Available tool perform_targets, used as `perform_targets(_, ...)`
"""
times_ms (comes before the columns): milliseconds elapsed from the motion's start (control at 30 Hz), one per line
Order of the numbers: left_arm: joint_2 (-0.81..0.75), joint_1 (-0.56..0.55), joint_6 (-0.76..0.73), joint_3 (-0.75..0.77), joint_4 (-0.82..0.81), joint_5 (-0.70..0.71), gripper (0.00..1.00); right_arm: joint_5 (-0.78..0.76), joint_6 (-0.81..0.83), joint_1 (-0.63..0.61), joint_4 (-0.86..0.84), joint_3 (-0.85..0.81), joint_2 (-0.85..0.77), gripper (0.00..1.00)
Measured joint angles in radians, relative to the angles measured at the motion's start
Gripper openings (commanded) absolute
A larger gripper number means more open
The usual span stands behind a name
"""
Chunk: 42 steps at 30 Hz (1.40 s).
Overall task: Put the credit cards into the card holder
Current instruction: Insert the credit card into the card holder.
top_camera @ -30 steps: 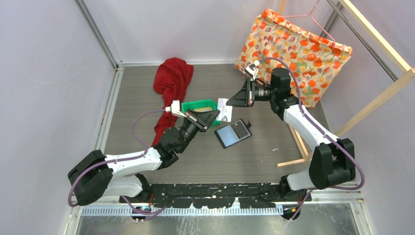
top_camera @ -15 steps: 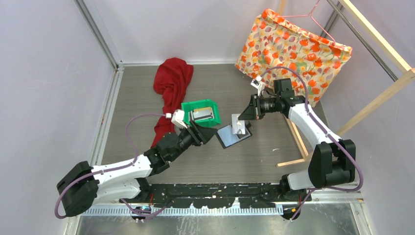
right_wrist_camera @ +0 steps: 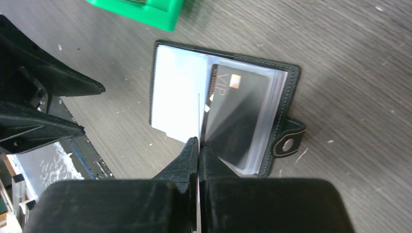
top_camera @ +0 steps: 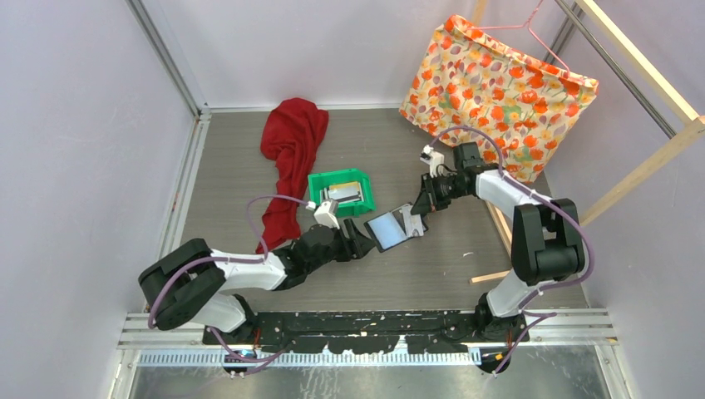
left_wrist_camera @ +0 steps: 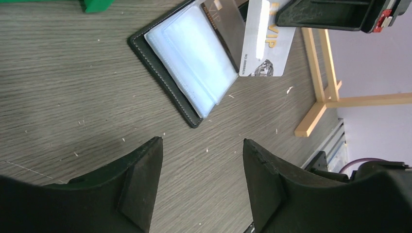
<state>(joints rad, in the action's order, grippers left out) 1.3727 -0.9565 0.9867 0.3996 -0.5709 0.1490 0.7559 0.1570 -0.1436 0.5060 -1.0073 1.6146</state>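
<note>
The card holder [top_camera: 389,229] lies open on the table, a black wallet with pale glossy pockets [right_wrist_camera: 177,97] and a snap tab [right_wrist_camera: 289,143]. A grey credit card [right_wrist_camera: 240,104] sits in its right-hand pocket. My right gripper [right_wrist_camera: 199,141] is shut on a white credit card [left_wrist_camera: 267,41], held on edge over the holder's middle; that card shows edge-on in the right wrist view. My left gripper [left_wrist_camera: 201,141] is open with nothing between its fingers, low over the table just left of the holder [left_wrist_camera: 192,58]. More credit cards [top_camera: 343,194] lie in the green bin [top_camera: 320,181].
A red cloth [top_camera: 291,145] lies behind and left of the bin. A floral cloth hangs at the back right. A wooden frame [top_camera: 503,237] lies along the right side, its bar end [left_wrist_camera: 311,124] close to the holder.
My left gripper has opened and moved from over the green bin to beside the holder. My right gripper has carried the white card down onto the open holder.
</note>
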Motion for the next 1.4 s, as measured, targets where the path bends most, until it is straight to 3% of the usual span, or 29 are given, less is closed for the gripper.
perform_targets(600,0.101,0.008,0.008,0.040,0.031,0.007,0.65,0.020,0.016,0.002,-0.010,-0.106,0.185,0.01)
perform_targets(1167,0.130,0.037,0.080,0.044,0.057,0.004,0.64,0.129,0.031,-0.002,0.092,-0.158,0.284,0.01)
perform_targets(1400,0.130,0.041,0.080,0.097,0.158,0.008,0.62,0.171,-0.005,-0.004,0.093,-0.162,0.323,0.01)
